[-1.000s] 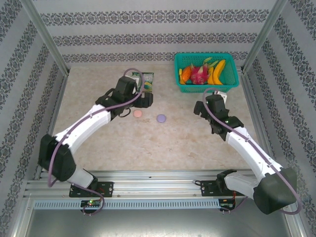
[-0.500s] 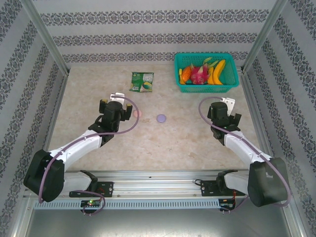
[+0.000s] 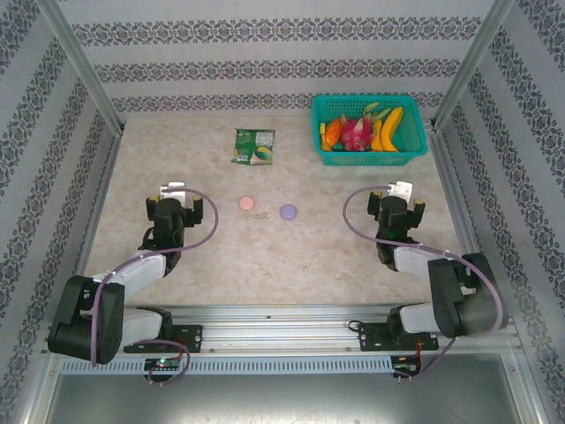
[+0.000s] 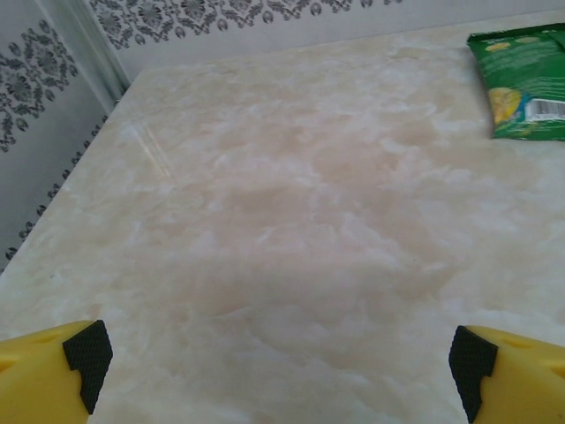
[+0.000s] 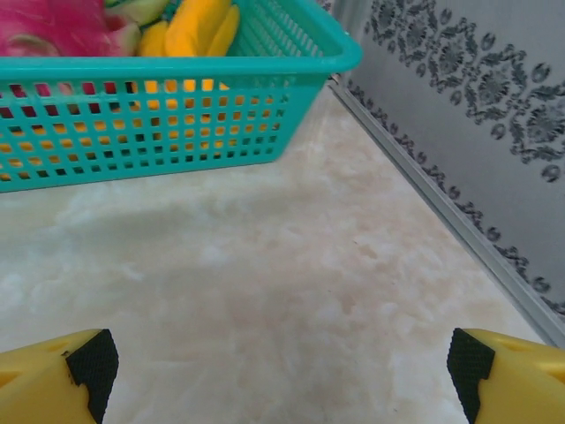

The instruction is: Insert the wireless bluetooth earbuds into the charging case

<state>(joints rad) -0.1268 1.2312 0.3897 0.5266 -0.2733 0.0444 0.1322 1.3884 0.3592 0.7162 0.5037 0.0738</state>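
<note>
Both arms hang low over the marble-look table (image 3: 265, 256), on the near side of the teal basket (image 3: 371, 159) of fruit. The left gripper (image 4: 278, 358) is well to the basket's left and the right gripper (image 5: 278, 362) is just in front of its right corner. Each has its yellow jaws spread wide with nothing between them.

Two small round charging cases lie flat on the table, left of the basket and nearer the arms. The purple case (image 3: 288, 212) is the closer of the two to the basket, and the pink case (image 3: 246, 202) sits just beyond it. Both look shut. A green snack packet (image 3: 254, 147) lies level with the basket, to its left.

No earbuds can be made out on the table, so they are either inside the cases or too small to tell from above. With lids apparently down and both grippers released well apart from the cases, the job looks either finished or not yet begun.

If earbuds remain out, the next move calls for reaching leftward from the basket to a case, steadying it with one gripper and lifting its lid. A fine pinch on a slippery stem would follow.
</note>
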